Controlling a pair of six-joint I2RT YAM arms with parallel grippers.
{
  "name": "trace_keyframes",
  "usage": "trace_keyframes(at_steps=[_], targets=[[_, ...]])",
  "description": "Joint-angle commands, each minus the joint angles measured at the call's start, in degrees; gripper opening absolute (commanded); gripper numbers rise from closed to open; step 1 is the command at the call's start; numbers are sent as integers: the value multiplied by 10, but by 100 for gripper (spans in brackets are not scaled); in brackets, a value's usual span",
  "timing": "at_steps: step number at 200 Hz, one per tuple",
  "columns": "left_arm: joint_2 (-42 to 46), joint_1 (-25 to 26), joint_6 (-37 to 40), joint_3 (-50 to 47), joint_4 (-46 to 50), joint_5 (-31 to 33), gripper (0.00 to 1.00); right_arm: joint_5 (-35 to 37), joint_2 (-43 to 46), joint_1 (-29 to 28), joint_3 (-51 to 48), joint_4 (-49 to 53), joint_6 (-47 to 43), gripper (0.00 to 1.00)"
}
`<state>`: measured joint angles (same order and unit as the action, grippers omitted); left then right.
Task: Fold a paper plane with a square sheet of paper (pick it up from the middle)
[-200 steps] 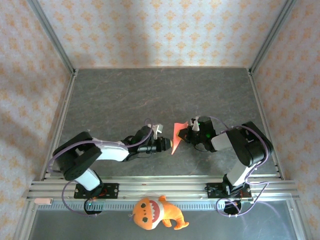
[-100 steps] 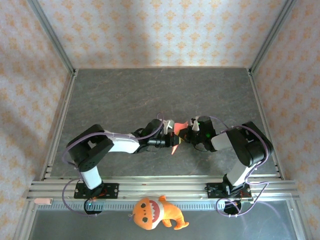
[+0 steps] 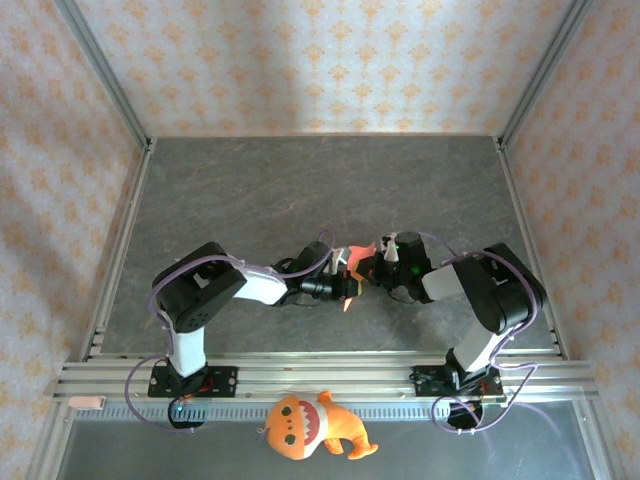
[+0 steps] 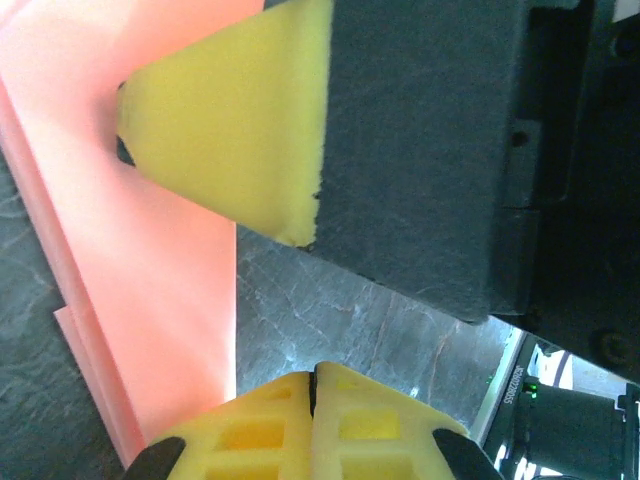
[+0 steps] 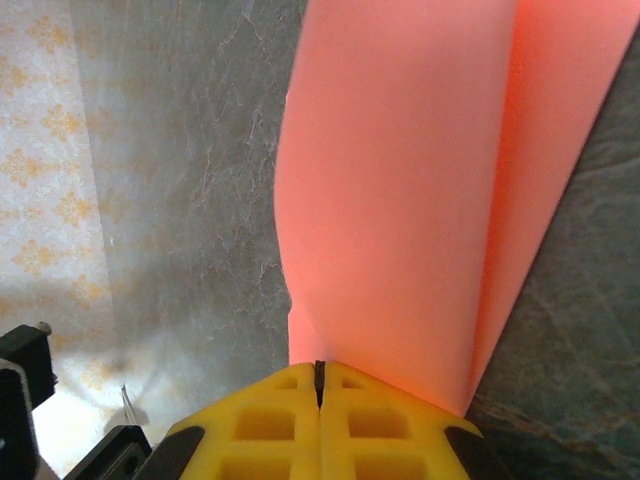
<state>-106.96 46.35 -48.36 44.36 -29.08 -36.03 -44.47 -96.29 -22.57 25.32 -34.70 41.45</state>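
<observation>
The square sheet of paper (image 5: 400, 190) is red-pink and folded into layers, held up off the grey table (image 3: 300, 190) near its middle. My right gripper (image 5: 320, 366) is shut on the paper's edge, and the sheet runs straight out from between its yellow fingertips. From above, the paper (image 3: 354, 257) sits between the two grippers. My left gripper (image 4: 313, 368) is shut, its tips just right of the paper's (image 4: 150, 250) edge with nothing visibly between them. From above, the left gripper (image 3: 343, 285) nearly meets the right gripper (image 3: 366, 270).
An orange plush toy (image 3: 310, 425) lies in front of the aluminium rail (image 3: 320, 378) below the arm bases. Patterned walls and metal posts enclose the table at the back and on both sides.
The left arm has swung right, up against the paper and the right gripper, and its jaws have closed. The right gripper has kept still with the paper.
</observation>
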Motion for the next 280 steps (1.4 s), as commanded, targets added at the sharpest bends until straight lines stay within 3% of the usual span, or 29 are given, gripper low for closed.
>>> trace_keyframes(at_steps=[1, 59, 139, 280], targets=[[-11, -3, -6, -22, -11, -16, 0, 80, -33, -2, -11, 89, -23, 1], [-6, 8, 10, -43, 19, -15, 0, 86, -38, -1, -14, 90, -24, 1], [28, 44, 73, -40, 162, 48, 1, 118, -30, -2, -12, 124, -32, 0], [98, 81, 118, -71, 250, 80, 0, 136, -30, -9, 2, 157, -43, 0]])
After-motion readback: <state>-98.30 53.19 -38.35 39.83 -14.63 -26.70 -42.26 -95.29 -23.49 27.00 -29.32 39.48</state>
